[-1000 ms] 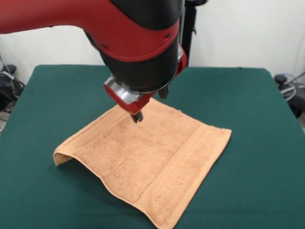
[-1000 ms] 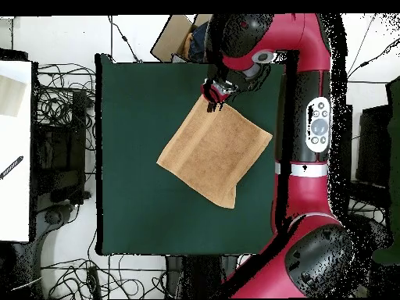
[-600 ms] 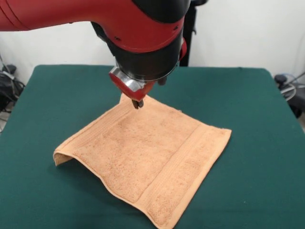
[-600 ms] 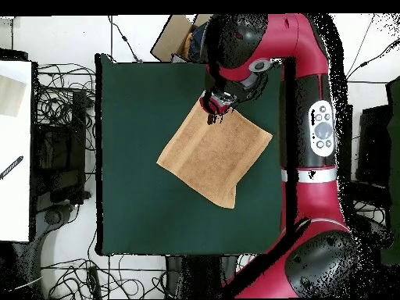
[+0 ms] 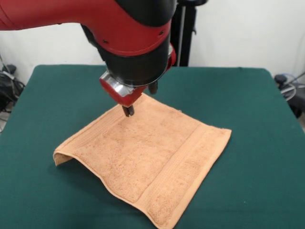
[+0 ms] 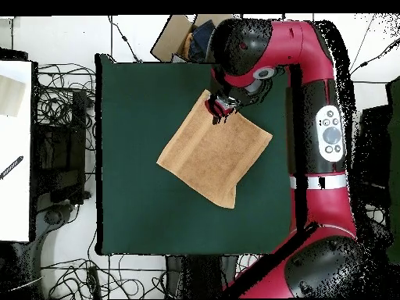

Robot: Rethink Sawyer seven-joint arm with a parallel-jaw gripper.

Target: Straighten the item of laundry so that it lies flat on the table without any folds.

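While the claw hangs right over the far corner of the hand towel, I honestly cannot tell if it's spread or pressed together, since only the dark tips poke out under the red and black arm. From the front view the tips sit well above the terry, near the woven band along that edge; there is no contact. In the overhead view the claw is over the towel corner nearest the table's far edge from the robot's base.

Room-wise, the green table has loads of bare felt on every side of the towel. The towel sits turned like a diamond, no corner reaching a table edge in the overhead view, though its near corner runs down to the picture's bottom in the front view.

No containers on the table.

The towel itself is peach-orange, roughly square and mostly flat, with band stripes near two opposite edges. The left corner in the front view humps up off the felt, with its edge curled under.
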